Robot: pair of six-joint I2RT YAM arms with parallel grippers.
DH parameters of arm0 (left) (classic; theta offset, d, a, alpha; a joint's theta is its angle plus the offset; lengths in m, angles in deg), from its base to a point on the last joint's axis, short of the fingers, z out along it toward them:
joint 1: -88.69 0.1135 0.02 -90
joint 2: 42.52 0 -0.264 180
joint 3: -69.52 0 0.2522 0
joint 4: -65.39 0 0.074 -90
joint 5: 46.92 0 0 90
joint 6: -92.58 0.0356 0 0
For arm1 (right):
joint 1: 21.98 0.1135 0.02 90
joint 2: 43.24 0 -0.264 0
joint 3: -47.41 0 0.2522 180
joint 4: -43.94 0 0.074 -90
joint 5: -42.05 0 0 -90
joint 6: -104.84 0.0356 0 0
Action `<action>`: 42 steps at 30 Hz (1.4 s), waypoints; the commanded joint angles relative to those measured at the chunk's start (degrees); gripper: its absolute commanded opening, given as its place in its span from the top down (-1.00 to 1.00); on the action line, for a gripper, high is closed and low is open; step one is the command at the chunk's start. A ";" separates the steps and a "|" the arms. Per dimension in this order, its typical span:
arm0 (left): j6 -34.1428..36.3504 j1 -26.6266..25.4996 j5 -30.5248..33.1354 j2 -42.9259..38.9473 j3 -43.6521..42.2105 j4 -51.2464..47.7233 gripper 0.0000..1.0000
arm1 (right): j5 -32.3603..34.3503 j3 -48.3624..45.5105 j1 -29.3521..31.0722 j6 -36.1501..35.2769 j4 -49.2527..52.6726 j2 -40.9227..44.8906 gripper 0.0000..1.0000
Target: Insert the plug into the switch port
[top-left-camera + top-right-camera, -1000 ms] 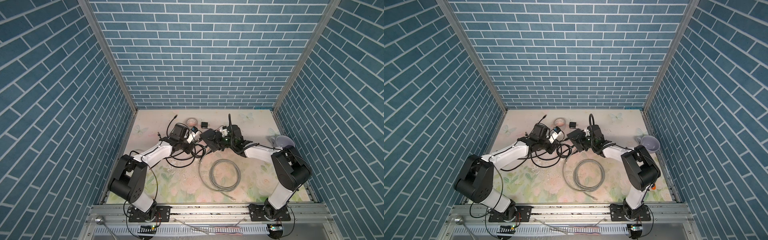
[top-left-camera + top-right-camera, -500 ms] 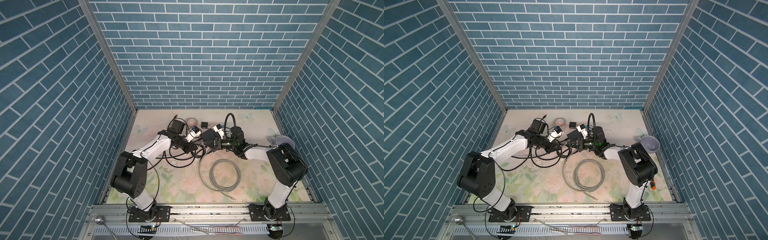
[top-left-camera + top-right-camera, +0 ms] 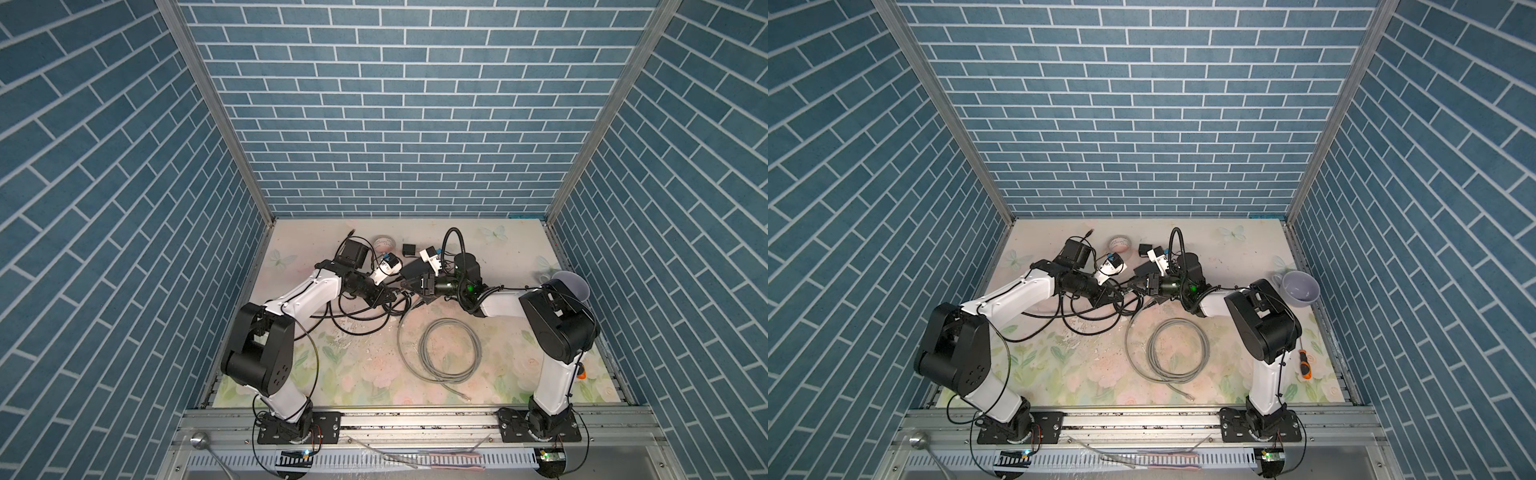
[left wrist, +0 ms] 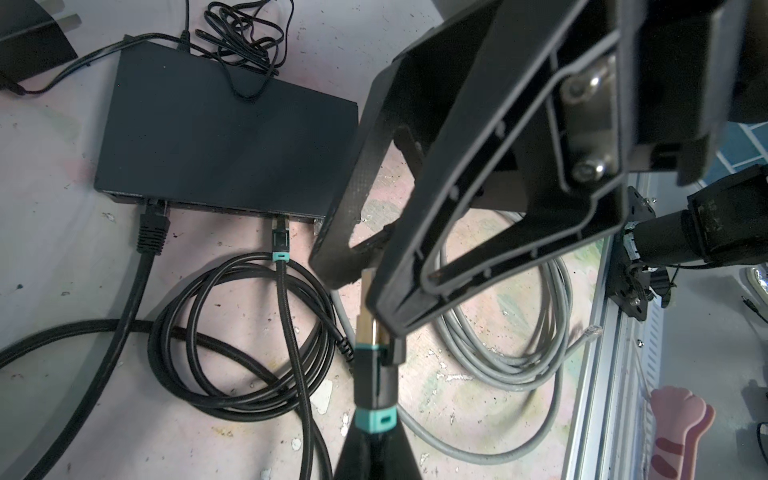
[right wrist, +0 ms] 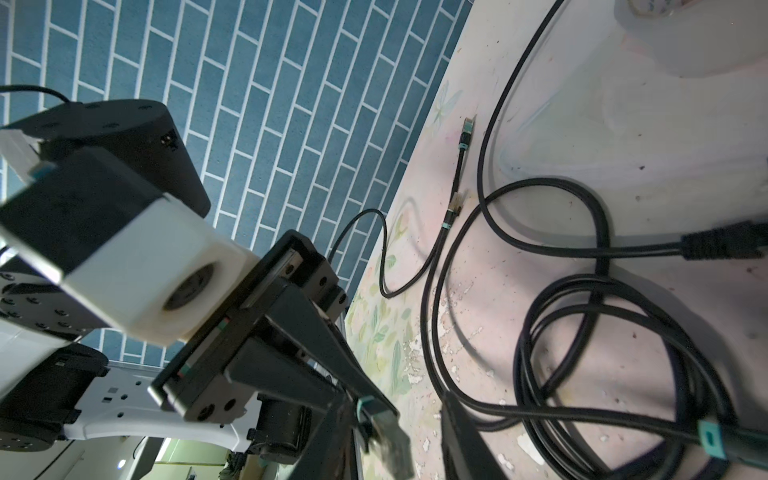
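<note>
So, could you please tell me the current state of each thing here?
left gripper: shut on the plug.
plug: held, not yet in a port.
right gripper: jaws apart around the plug's tip.
switch: lying flat, thick black cable and teal-banded cable plugged in.
grey cable: coiled, one end lying free.
cup: upright, empty.

The flat matte-black rectangular switch (image 4: 224, 137) lies mid-table toward the far side, with the small black cube adapter (image 3: 409, 249) and white tape roll (image 3: 382, 242) behind it. Just near-left of it the left gripper (image 4: 374, 436) holds the teal-banded black plug (image 4: 374, 374); the coiled grey cable (image 3: 451, 353) lies nearer still, the lilac cup (image 3: 1300, 286) well off right.
</note>
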 commanded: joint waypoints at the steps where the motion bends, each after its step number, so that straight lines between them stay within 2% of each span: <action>1: 0.90 0.28 -1.40 -1.94 -0.01 -0.44 1.00 | 0.93 2.13 0.90 2.79 -4.31 -0.58 0.40; 5: 0.90 0.63 -1.23 -2.33 0.02 -0.38 1.00 | 1.28 0.66 1.02 3.18 -4.57 0.22 0.47; 10: 0.47 1.12 -1.84 -3.06 -0.23 0.09 1.00 | 1.47 -1.32 1.03 3.60 -5.16 1.05 0.36; 19: -0.18 1.14 -2.09 -4.04 -0.46 0.67 1.00 | 2.11 -2.81 1.02 6.95 -8.28 2.46 0.64; 24: -0.71 1.21 -0.55 -4.34 -0.60 1.41 1.00 | 2.02 -2.93 1.00 11.96 -11.11 2.38 0.79; 25: -1.29 1.17 0.21 -4.11 -0.44 1.59 0.95 | 2.53 -3.39 1.07 13.77 -12.40 2.29 0.81; 26: -2.04 1.19 0.93 -3.92 -0.41 2.16 0.78 | 3.52 -3.86 1.04 15.46 -13.40 2.21 0.84; 30: -3.88 1.18 2.32 -3.80 -0.66 5.14 0.70 | 7.37 -6.25 1.12 20.59 -13.98 1.76 0.89; 32: -4.54 0.97 3.38 -3.71 -1.11 6.50 0.43 | 10.09 -7.73 1.19 23.00 -13.72 1.68 0.91; 34: -3.94 -0.16 5.35 -3.97 -1.25 6.43 0.27 | 12.48 -8.89 1.29 25.40 -14.19 1.89 0.90; 36: -1.93 -1.82 7.50 -4.49 -1.51 5.69 0.22 | 14.54 -9.22 1.45 26.71 -13.02 2.48 0.91; 38: -1.65 -2.28 6.96 -4.67 -2.03 6.06 0.20 | 16.00 -8.92 1.65 26.91 -11.17 3.11 0.91; 42: -1.27 -3.28 9.01 -4.59 -2.35 6.47 0.15 | 16.68 -7.61 1.88 28.57 -8.14 3.22 0.91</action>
